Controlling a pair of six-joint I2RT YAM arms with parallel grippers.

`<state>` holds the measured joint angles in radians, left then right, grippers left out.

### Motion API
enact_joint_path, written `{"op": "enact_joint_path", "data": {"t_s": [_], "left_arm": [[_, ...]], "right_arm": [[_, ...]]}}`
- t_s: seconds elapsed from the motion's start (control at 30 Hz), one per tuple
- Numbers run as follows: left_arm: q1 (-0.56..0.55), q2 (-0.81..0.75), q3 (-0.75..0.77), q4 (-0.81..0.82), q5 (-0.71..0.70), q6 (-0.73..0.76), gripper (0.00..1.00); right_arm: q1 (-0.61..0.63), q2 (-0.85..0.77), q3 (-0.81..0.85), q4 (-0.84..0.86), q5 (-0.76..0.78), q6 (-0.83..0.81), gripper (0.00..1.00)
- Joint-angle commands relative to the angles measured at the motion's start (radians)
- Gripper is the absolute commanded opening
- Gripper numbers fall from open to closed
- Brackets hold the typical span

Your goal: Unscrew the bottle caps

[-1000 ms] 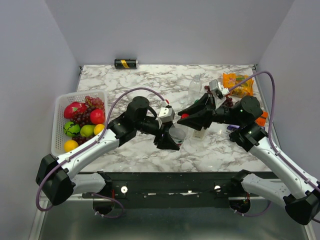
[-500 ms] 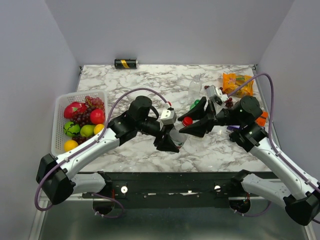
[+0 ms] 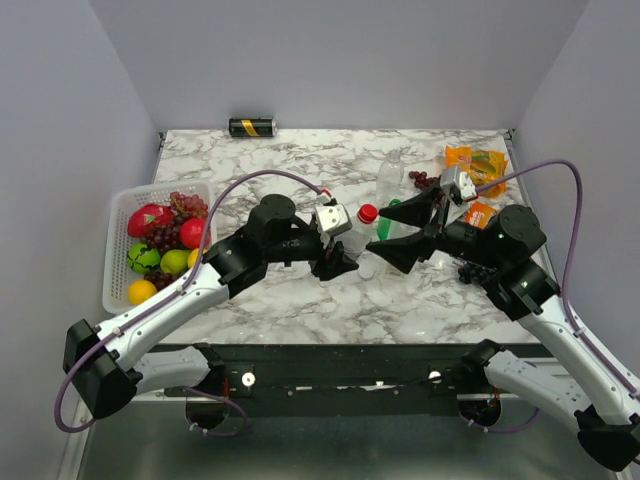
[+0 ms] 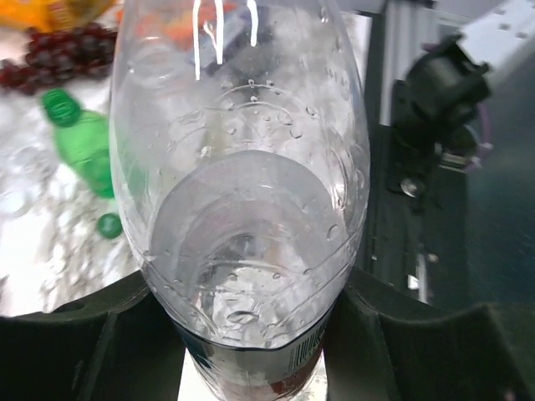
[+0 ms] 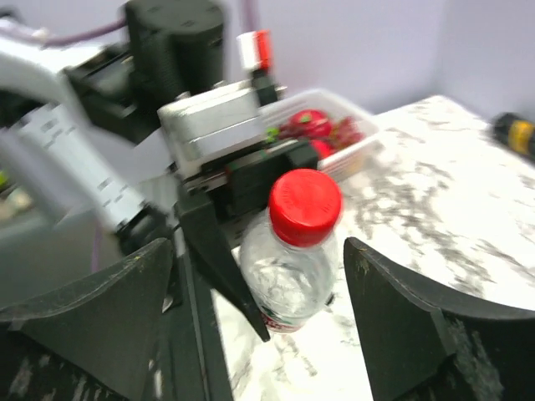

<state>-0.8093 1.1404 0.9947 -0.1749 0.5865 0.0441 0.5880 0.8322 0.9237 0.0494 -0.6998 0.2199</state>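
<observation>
My left gripper (image 3: 338, 258) is shut on the body of the small clear red-labelled bottle (image 3: 358, 250), held above the table with its red cap (image 3: 368, 213) on. In the left wrist view the bottle (image 4: 242, 192) fills the space between both fingers (image 4: 75, 342). My right gripper (image 3: 385, 232) stands open just right of the cap, touching nothing. In the right wrist view the cap (image 5: 305, 206) sits ahead, between the wide-apart fingers (image 5: 410, 326). A green bottle (image 4: 84, 142) lies on the table behind, and a larger clear bottle (image 3: 390, 172) stands farther back.
A white basket (image 3: 118, 215) of fruit sits at the table's left edge. The black-and-gold can (image 3: 252, 127) lies at the far edge. Orange snack packets (image 3: 475, 165) and dark grapes (image 3: 425, 180) lie at the back right. A small green cap (image 4: 109, 224) lies by the green bottle.
My right gripper has opened off the red cap and drawn back to the right. The left gripper has shifted the bottle slightly back, with the cap still on it.
</observation>
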Motion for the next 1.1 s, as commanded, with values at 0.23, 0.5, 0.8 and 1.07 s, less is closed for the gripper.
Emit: {"op": "enact_joint_path", "data": {"t_s": [0.23, 0.5, 0.8, 1.07], "left_arm": [[-0.036, 0.016, -0.007, 0.026, -0.286, -0.036, 0.32], [-0.047, 0.038, 0.001, 0.015, -0.292, -0.039, 0.31], [-0.054, 0.047, 0.010, 0.000, -0.298, -0.035, 0.31], [-0.054, 0.065, 0.021, -0.020, -0.298, -0.027, 0.31]], "right_arm": [[0.006, -0.001, -0.036, 0.027, 0.376, 0.174, 0.75], [0.026, 0.057, -0.023, 0.083, 0.368, 0.200, 0.70], [0.052, 0.111, 0.006, 0.060, 0.372, 0.180, 0.63], [0.058, 0.117, 0.006, 0.072, 0.378, 0.173, 0.50]]}}
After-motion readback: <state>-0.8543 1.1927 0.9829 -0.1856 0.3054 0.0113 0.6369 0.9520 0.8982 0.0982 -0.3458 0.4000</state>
